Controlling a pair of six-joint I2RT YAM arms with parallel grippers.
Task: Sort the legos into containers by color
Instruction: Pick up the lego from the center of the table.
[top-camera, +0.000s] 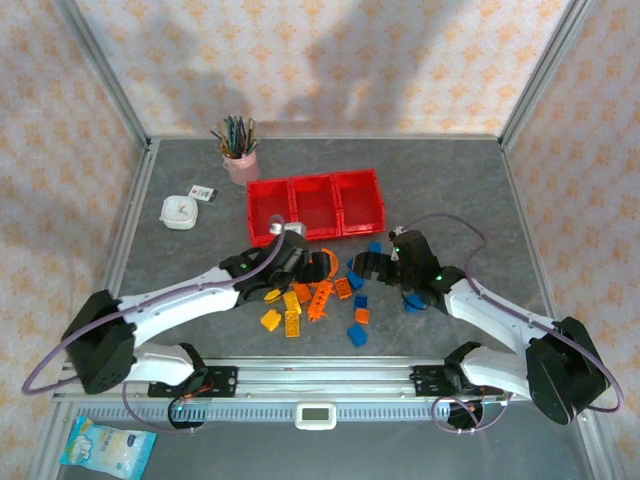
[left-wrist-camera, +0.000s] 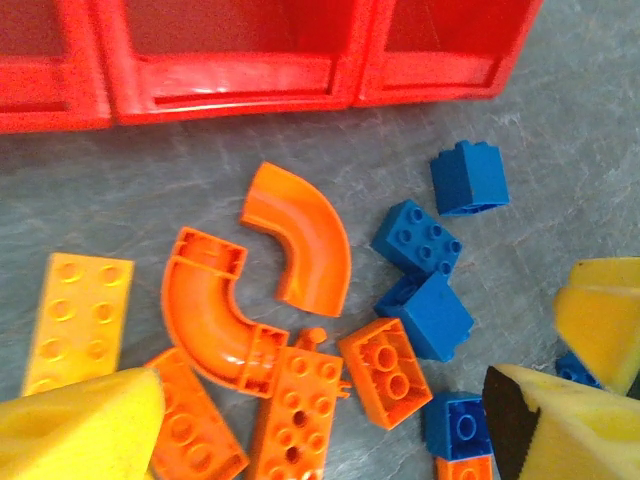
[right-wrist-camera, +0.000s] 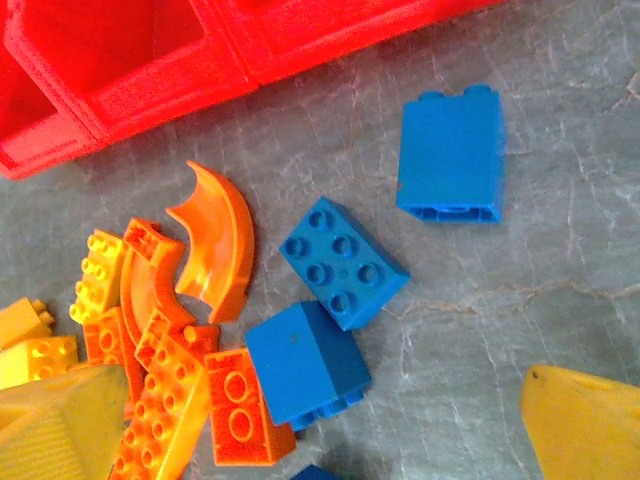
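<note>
Poised over mixed bricks (top-camera: 320, 295) heaped just before the red bins (left-wrist-camera: 230, 95), with left gripper (left-wrist-camera: 325, 400) and right gripper (right-wrist-camera: 325, 400) spread wide, empty. Risk of pinching two crowded neighbours, or of bumping each other.

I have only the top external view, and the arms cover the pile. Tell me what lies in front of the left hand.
Observer: In the left wrist view, a smooth curved orange plastic piece lies beside a curved orange plastic channel piece.
Operator: Report the left hand's state.
Observer: The left hand is open and holds nothing.
Operator: Now report the right hand.
Observer: In the right wrist view, the right hand is open too. A blue plastic brick with its studs showing lies ahead of it, untouched.
</note>
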